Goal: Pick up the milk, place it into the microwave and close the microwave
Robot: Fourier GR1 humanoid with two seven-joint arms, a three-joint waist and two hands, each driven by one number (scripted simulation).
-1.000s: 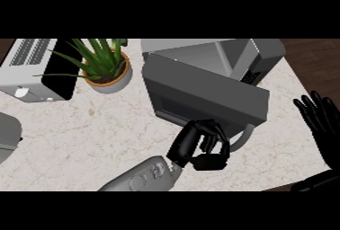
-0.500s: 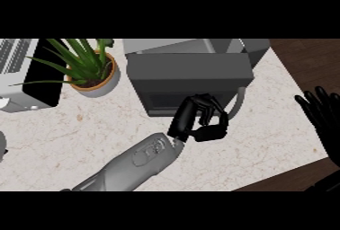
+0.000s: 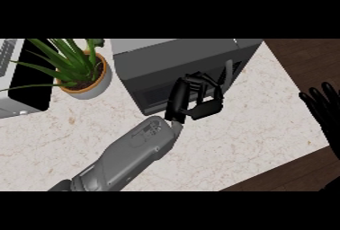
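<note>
Head view: left hand (image 3: 196, 96) with fingers curled, against the front of the grey microwave (image 3: 166, 63) — milk not visible, whether hidden inside the grasp or the microwave unclear. Right hand (image 3: 325, 108) open, fingers straight, cut off at right edge. Potted plant (image 3: 79, 69) just beside the microwave.

The grey left forearm (image 3: 129, 157) rises from the lower edge and slants up toward the right, ending in the black left hand (image 3: 196, 99) near the middle of the view. Its fingers (image 3: 203, 83) and thumb are curled inward; whether they hold anything cannot be made out. The black right hand (image 3: 325, 110) rests at the right edge, fingers straight and pointing up.
</note>
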